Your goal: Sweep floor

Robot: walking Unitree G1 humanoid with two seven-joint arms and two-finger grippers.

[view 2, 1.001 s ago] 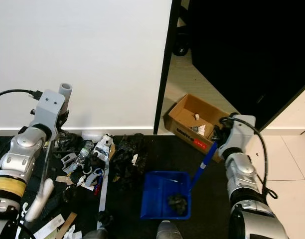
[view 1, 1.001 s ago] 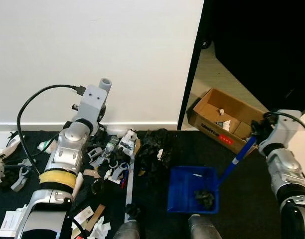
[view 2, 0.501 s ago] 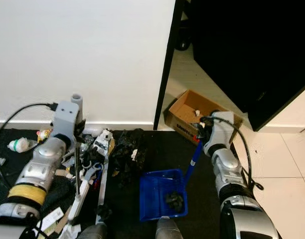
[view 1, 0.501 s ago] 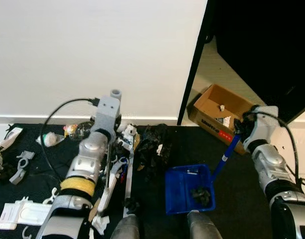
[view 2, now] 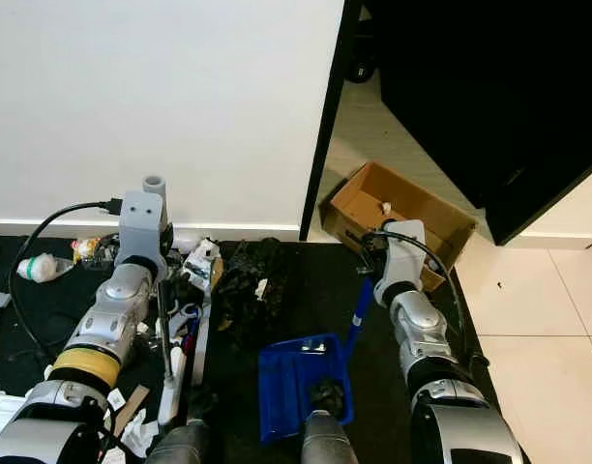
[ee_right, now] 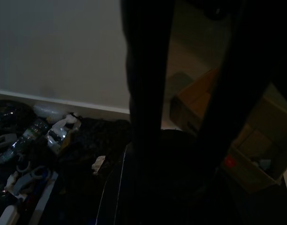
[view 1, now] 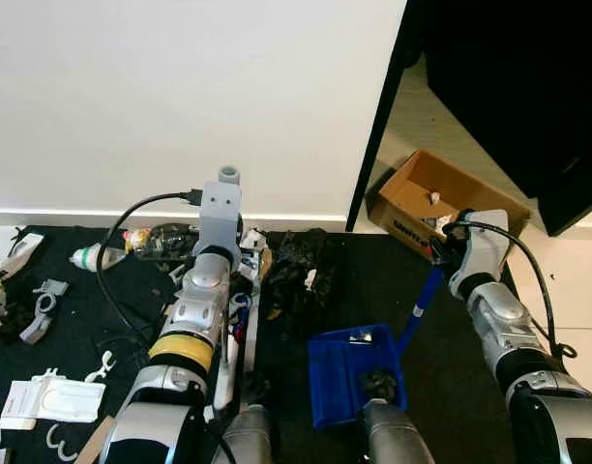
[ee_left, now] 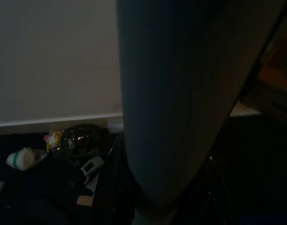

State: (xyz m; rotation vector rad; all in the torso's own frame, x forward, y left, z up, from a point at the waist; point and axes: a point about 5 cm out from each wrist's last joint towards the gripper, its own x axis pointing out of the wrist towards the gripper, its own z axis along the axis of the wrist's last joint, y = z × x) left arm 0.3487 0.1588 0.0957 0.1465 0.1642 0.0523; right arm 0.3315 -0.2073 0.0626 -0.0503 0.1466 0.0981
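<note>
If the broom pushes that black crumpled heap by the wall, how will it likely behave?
The black crumpled heap looks like thin film or fabric, so probably light and floppy. It would likely bunch and drag rather than roll, and may snag the clutter beside it. The blue dustpan already holds a similar dark clump.

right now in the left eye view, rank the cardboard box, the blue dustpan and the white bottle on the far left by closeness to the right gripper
From the right gripper:
1. Cardboard box, right beside it, just past it by the doorway.
2. Blue dustpan, lower on the black mat at the end of the blue handle that runs up to that gripper.
3. White bottle, far across the mat on the robot's left, near the wall.
</note>
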